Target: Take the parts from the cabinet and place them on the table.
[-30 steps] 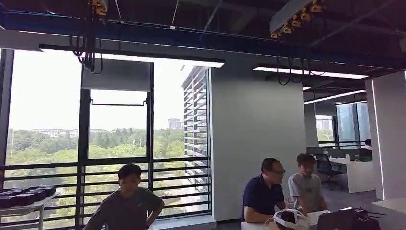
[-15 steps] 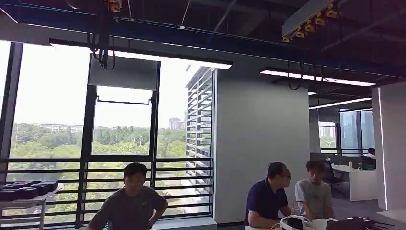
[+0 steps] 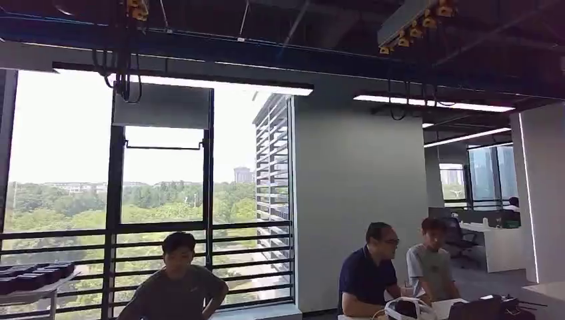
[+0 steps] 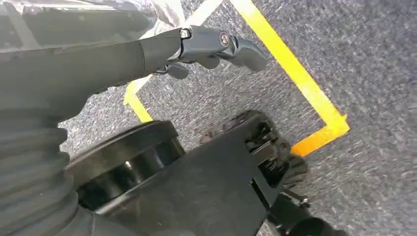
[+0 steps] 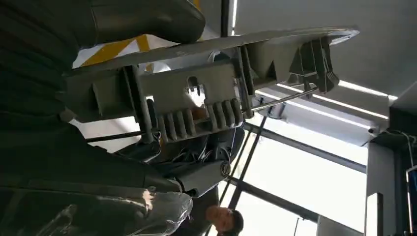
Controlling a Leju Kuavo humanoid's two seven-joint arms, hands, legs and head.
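The right hand [image 5: 196,167] grips a grey ribbed plastic part [image 5: 206,93] while the left hand [image 4: 216,44] hangs over the carpet with fingers loosely apart and holding nothing, so this looks like the carry step, and next comes finding the table.

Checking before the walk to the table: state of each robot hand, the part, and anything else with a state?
Left robot hand: holds nothing, fingers out, above carpet.
Right robot hand: grips the part.
Part: grey plastic, held, not yet on a table.
Ceiling lights: on.
Side table: carrying dark trays.
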